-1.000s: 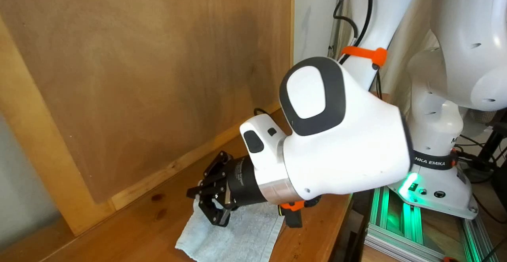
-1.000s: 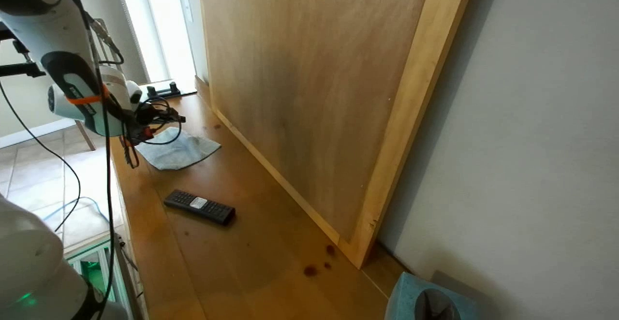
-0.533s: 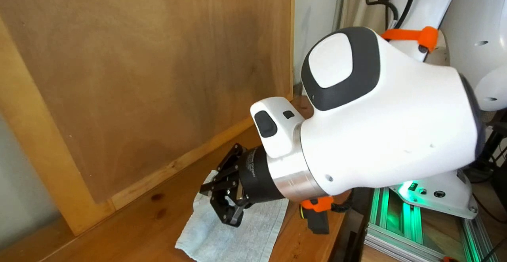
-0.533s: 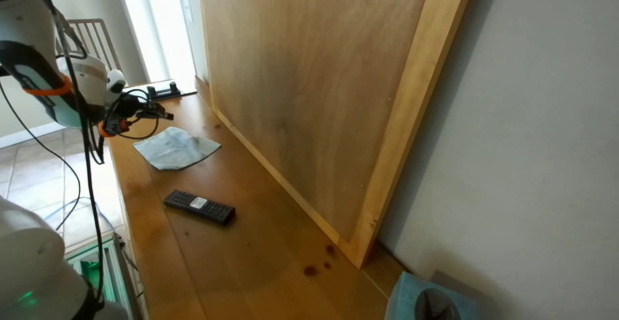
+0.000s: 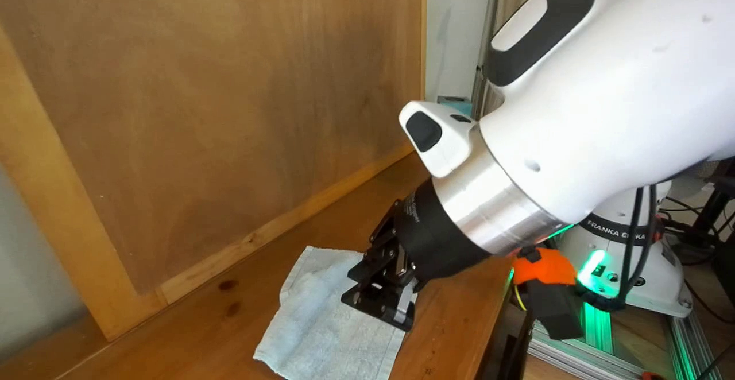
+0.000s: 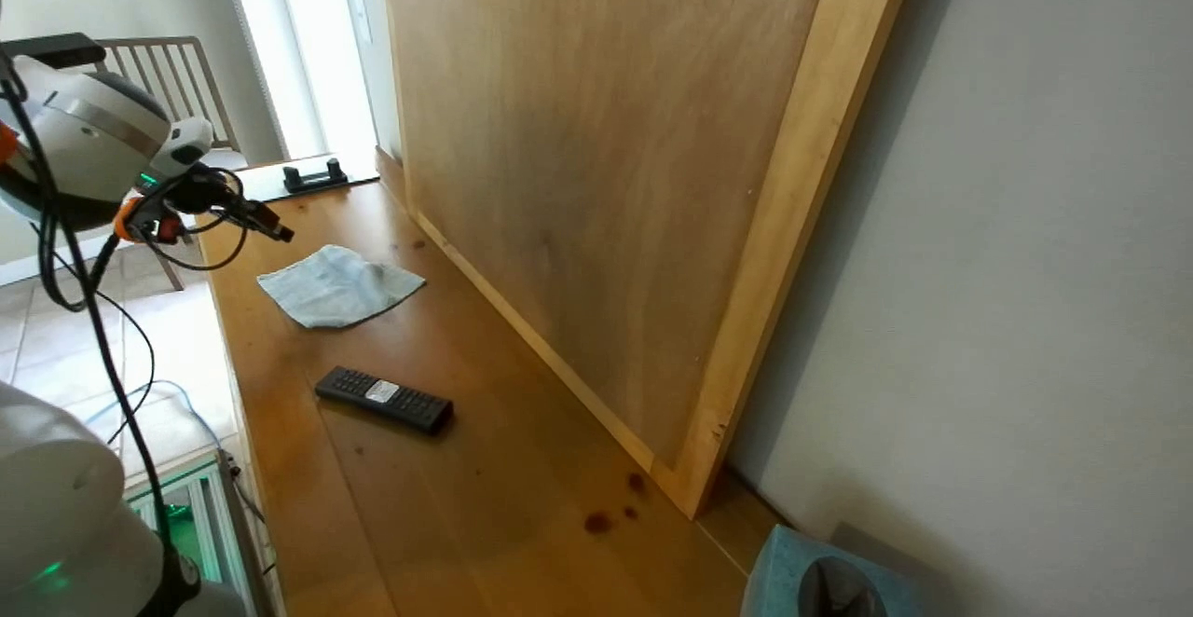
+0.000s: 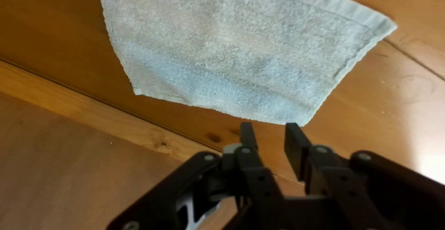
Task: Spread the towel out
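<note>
The pale blue-grey towel (image 5: 327, 325) lies mostly flat on the wooden table; it also shows in an exterior view (image 6: 340, 289). In the wrist view the towel (image 7: 222, 49) has its edges and corners spread apart. A low ridge or wrinkle runs along the edge near the wooden panel. My gripper (image 5: 357, 289) is above the table, over the towel's robot-side part in that view, tilted downward. In the wrist view the gripper (image 7: 268, 127) has its fingers apart with nothing between them. The gripper (image 6: 282, 230) appears apart from the towel in an exterior view.
A tall wooden panel (image 5: 229, 110) stands along the back of the table (image 6: 485, 524). A black remote (image 6: 384, 399) lies near the towel. A blue tissue box (image 6: 829, 575) stands at the near end. A black stand (image 6: 314, 176) sits at the far end.
My gripper has drawn back toward the robot base and tilted further down, uncovering more of the towel. The towel has not visibly moved.
</note>
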You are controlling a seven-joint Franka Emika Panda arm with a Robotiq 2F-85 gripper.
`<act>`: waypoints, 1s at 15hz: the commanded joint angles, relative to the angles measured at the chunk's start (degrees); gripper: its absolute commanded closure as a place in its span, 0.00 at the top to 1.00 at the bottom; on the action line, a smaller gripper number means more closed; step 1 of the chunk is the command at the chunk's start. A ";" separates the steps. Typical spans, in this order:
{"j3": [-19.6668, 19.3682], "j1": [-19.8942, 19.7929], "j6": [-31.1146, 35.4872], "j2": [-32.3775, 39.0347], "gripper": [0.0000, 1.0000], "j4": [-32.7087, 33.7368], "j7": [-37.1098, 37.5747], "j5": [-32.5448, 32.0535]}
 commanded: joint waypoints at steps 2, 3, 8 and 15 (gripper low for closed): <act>-1.14 1.65 3.88 -11.98 0.68 -6.98 -7.74 18.20; -1.48 2.18 4.78 -13.84 0.74 -8.06 -10.01 22.15; -2.63 6.28 3.63 -24.10 1.00 -12.95 -20.74 41.51; -0.52 6.88 3.09 -30.19 1.00 -13.82 -25.20 47.82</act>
